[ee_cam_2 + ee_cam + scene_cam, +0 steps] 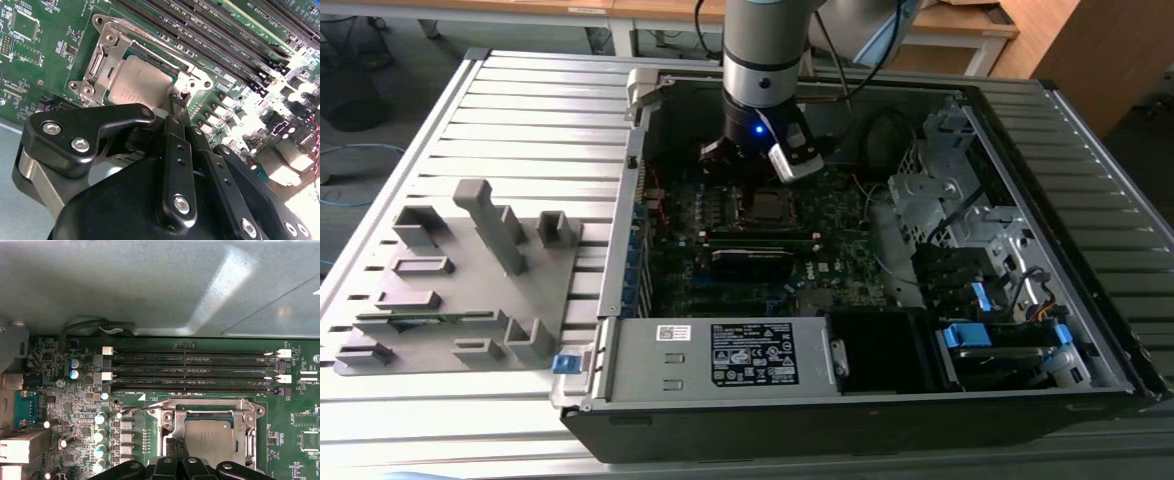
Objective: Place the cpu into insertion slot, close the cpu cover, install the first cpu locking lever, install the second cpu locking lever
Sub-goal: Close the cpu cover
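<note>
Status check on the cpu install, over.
Tool shut, tips at the cover's edge. Cpu seated, cover down over it. One lever lies along the cover; latched or not, can't tell.

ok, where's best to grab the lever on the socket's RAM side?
Probably the lever's bent free end: it juts out past the cover's corner, while the rest is thin rod hugging the frame. Come from above, pinching across the rod.

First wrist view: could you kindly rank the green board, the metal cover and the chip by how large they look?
1. green board, largest by far.
2. metal cover, clearly smaller.
3. chip, smallest, within the cover's window.
</note>
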Controlling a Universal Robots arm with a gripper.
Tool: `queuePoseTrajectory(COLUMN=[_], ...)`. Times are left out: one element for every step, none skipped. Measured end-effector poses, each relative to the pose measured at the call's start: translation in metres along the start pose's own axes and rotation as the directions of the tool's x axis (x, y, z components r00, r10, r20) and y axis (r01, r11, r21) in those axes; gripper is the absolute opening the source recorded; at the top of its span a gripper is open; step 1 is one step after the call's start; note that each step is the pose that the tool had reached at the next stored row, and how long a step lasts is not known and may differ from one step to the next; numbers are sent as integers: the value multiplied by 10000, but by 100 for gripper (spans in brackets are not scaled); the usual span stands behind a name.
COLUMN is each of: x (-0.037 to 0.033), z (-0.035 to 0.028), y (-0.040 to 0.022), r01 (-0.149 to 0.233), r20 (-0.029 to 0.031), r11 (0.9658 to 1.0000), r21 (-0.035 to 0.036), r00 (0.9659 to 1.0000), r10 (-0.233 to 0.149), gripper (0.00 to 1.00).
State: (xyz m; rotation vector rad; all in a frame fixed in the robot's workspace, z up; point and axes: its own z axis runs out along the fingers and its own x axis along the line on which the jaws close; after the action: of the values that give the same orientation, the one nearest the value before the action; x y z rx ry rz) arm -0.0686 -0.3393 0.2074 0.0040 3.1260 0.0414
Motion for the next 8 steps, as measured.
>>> queuePoseTrajectory(x=[0,0,0,1,3,3,4,5], z=[0,1,1,1,5,11,16,22], y=[0,0,1,0,1,1,0,0], r01=[-1,-2,-3,-4,-4,-3,-2,-2], r20=[1,1,1,1,4,5,4,4], r11=[10000,10000,10000,10000,10000,10000,10000,10000], r21=[0,-1,-1,1,-2,-3,0,1], r00=[10000,10000,10000,10000,10000,10000,10000,10000], r10=[1,2,3,4,4,3,2,2], gripper=[10,10,10,10,10,10,10,10])
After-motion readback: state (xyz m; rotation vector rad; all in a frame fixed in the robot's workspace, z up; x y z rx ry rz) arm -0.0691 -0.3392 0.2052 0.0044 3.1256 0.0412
